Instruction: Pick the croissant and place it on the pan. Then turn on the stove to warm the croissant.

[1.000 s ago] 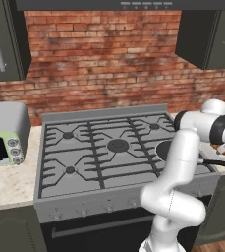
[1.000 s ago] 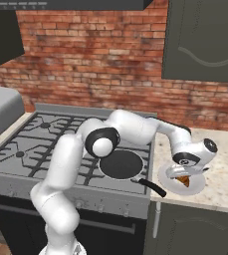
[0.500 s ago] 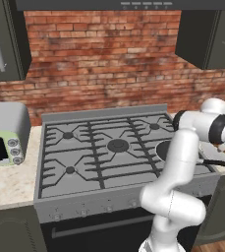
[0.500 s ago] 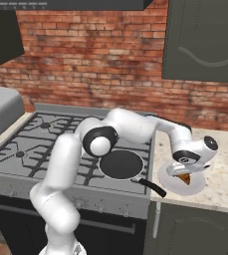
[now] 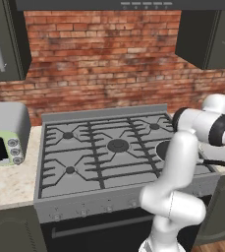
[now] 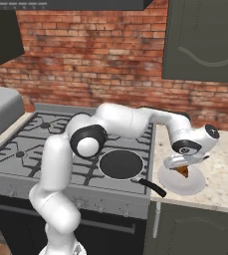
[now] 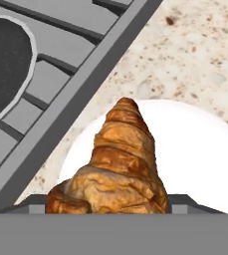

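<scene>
The golden-brown croissant sits between my gripper's fingers, over a white plate on the speckled counter. From the right base camera, the gripper points down at the plate right of the stove, with the croissant hanging under it. The jaws are shut on the pastry's sides. The black pan rests on the stove's front right burner, its handle pointing toward the plate. A piece of the pan shows at the upper left of the hand view.
The stove has black grates and a row of front knobs. A grey-and-green toaster oven stands on the counter to its left. Brick wall and dark cabinets rise behind. My arm reaches across the stove's right side.
The jaws have narrowed onto the croissant. The hand has risen very slightly over the plate; the base has not moved.
</scene>
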You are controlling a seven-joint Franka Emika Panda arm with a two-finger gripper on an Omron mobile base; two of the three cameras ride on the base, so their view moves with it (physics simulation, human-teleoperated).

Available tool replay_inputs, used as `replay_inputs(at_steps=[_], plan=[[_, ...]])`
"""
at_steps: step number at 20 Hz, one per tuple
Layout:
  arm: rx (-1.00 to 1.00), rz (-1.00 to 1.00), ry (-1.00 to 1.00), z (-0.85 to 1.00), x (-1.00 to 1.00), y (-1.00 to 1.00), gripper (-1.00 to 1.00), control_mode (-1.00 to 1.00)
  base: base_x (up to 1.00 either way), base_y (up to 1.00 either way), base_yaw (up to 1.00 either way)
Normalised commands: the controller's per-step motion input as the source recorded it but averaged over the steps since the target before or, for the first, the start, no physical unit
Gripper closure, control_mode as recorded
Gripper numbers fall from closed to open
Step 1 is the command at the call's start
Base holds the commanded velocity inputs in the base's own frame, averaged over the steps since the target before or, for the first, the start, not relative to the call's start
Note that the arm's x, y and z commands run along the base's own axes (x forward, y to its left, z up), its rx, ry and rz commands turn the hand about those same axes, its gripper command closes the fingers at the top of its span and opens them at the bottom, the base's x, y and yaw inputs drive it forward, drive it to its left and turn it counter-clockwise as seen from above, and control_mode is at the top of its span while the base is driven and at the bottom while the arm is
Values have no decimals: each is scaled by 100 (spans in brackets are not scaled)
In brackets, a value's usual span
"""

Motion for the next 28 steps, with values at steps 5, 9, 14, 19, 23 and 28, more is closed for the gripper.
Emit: replay_inputs(at_steps=[5,9,14,19,23,28], plan=[[-9,5,0,33,-41,56,100,-100,0,0,0],[-10,2,-3,21,-38,64,100,-100,0,0,0],[-8,0,-5,40,-39,58,100,-100,0,0,0],[-6,1,1,50,-21,59,100,-100,0,0,0],[-7,3,5,36,-12,63,100,-100,0,0,0],[-6,6,1,8,-24,62,100,-100,0,0,0]])
